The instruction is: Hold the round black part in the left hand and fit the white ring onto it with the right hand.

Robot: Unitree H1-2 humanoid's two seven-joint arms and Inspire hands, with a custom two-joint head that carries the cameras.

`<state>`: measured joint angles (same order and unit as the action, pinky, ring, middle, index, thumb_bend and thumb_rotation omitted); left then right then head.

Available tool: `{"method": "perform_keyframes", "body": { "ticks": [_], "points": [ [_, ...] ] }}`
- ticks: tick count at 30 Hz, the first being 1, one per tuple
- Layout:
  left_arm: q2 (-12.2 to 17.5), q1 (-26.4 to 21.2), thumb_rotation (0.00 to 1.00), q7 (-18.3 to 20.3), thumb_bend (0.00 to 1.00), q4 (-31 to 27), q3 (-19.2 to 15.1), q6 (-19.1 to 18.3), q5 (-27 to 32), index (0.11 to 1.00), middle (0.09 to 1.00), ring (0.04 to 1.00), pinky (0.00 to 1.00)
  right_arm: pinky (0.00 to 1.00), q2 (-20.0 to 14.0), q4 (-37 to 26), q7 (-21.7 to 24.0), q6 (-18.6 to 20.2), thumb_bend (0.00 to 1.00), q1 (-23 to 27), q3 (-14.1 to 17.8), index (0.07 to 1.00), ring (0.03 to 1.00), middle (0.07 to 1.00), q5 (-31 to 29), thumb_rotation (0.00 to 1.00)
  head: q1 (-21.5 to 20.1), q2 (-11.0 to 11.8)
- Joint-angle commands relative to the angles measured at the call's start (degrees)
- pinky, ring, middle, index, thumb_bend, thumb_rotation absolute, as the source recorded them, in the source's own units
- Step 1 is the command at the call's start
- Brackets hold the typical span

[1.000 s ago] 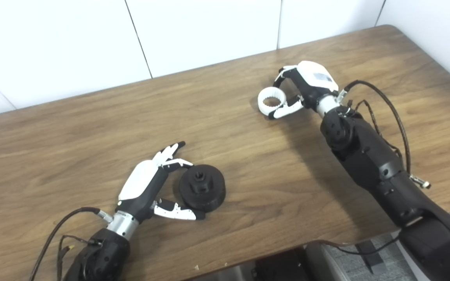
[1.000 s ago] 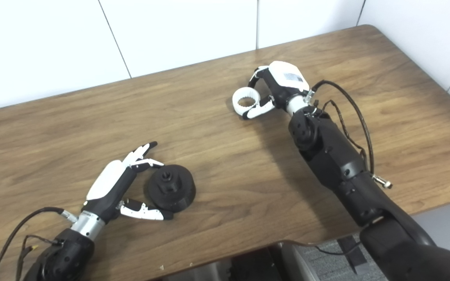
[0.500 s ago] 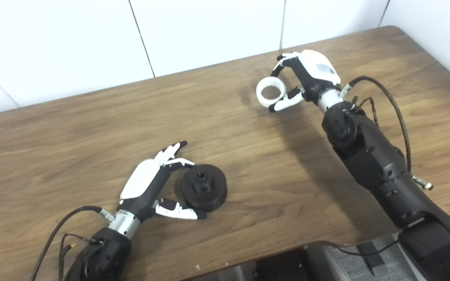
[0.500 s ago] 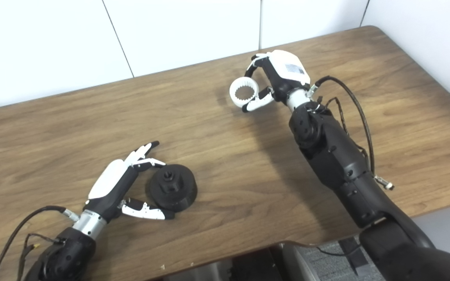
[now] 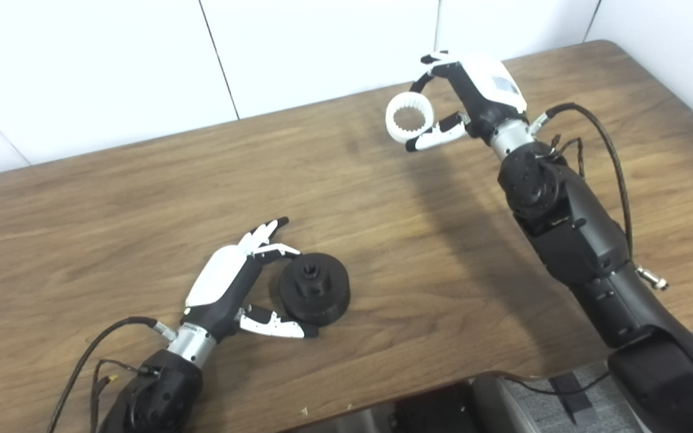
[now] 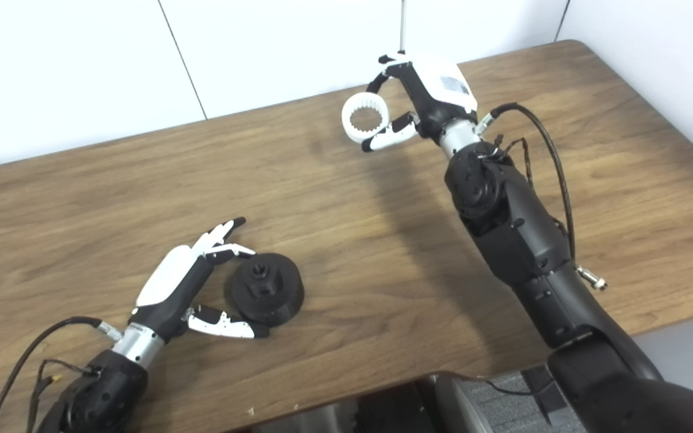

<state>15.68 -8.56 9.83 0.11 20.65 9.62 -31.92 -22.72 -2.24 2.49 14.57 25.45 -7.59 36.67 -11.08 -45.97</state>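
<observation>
The round black part [image 5: 313, 288] lies flat on the wooden table [image 5: 112, 198], a hexagonal hub on its top face. My left hand [image 5: 232, 282] rests open around its left side, fingers behind it and thumb in front; whether they touch it I cannot tell. My right hand [image 5: 473, 99] is raised above the table's far side, shut on the white ring [image 5: 409, 117], a toothed-bore ring pinched between thumb and fingers and tilted toward me.
White wall panels [image 5: 322, 48] run behind the table's far edge. The table's near edge [image 5: 382, 397] crosses the bottom, with dark floor below. Cables [image 5: 599, 138] trail from both forearms.
My right hand has lifted the white ring off the table and carried it up and slightly left. The left hand and black part have not moved. The camera shifted slightly.
</observation>
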Motion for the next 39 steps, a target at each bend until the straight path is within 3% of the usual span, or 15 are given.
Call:
{"method": "perform_keyframes", "body": {
  "ticks": [1, 17, 29, 39],
  "points": [
    [0.89, -0.56, 0.33, 0.28, 0.94, -0.49, -0.25, -0.81, -1.83, 0.604, 1.000, 1.000, 1.00, 0.90, 0.02, -3.45, -0.42, -0.23, 0.52, 2.53, 1.21, 0.490, 0.925, 0.857, -0.34, 0.16, -0.06, -0.07],
    [0.87, -1.04, 0.31, 0.26, 0.95, -0.35, -0.58, -1.17, -1.54, 0.599, 1.000, 1.000, 1.00, 0.75, 3.57, -14.19, -1.48, -2.25, 0.52, -6.86, 2.27, 0.490, 0.884, 0.857, -0.49, 0.16, 0.47, -0.29],
    [0.66, -1.34, 0.31, 0.21, 0.95, -0.34, -0.52, -1.71, -2.17, 0.604, 1.000, 1.000, 1.00, 0.78, 5.47, -23.25, 0.88, -1.63, 0.52, -14.05, 1.47, 0.491, 0.907, 0.863, -0.74, 0.16, 1.20, -0.82],
    [-0.12, -1.72, 0.31, -0.14, 0.95, -0.16, -0.24, -2.14, -2.77, 0.603, 1.000, 1.000, 1.00, 0.80, 6.02, -29.38, 3.18, -3.10, 0.52, -20.63, 1.27, 0.491, 0.917, 0.862, -2.33, 0.16, 5.72, -1.74]
  ]
}}
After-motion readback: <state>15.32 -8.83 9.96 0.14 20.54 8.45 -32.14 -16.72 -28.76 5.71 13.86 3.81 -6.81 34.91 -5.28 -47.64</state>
